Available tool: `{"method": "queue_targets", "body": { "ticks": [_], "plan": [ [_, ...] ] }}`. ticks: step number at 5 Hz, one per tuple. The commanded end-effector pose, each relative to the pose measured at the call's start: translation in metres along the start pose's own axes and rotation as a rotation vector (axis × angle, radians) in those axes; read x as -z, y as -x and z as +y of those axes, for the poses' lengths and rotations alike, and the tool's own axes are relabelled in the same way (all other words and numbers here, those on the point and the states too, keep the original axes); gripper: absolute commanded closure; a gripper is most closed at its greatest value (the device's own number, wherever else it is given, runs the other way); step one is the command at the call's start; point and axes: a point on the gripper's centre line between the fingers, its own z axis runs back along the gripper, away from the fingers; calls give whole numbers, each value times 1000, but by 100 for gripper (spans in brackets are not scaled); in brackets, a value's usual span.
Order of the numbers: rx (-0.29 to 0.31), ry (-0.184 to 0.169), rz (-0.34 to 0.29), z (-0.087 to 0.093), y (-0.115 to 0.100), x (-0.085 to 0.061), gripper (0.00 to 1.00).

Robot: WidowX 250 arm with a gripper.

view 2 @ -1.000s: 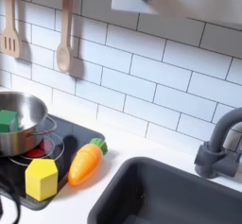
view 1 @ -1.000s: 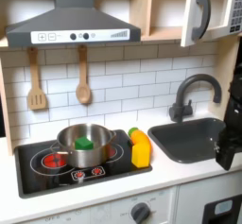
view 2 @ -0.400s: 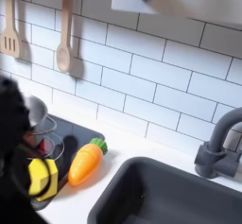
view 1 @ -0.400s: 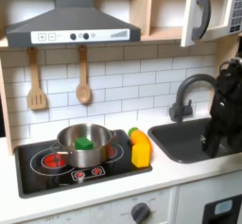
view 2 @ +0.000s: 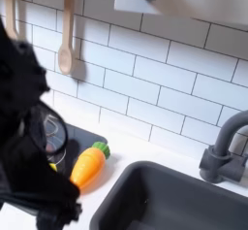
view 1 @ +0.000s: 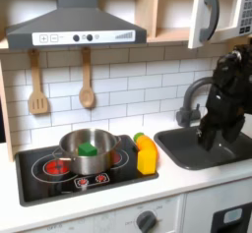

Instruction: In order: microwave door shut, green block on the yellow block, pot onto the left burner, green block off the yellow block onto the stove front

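First exterior view: green block inside pot on cooktop; yellow block just beside; gripper above sink, jaws' state impossible to tell; microwave door ajar.

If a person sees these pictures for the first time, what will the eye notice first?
Probably the black robot arm, raised over the sink at the first exterior view's right; its gripper is too blurred to read. Next, the shiny pot on the black cooktop, with the green block inside and the yellow block beside it. Above the arm, the microwave door stands open.
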Motion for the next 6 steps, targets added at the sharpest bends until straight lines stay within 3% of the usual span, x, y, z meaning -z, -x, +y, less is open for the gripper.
{"method": "queue_targets", "body": {
  "ticks": [1, 4, 5, 6],
  "plan": [
    [-25, -21, -24, 6, -14, 1, 0],
    [-89, -30, -75, 7, -42, -7, 0],
    [-131, -53, -75, 11, -58, -5, 0],
    [-147, -47, -65, 10, -68, 3, 0]
  ]
}}
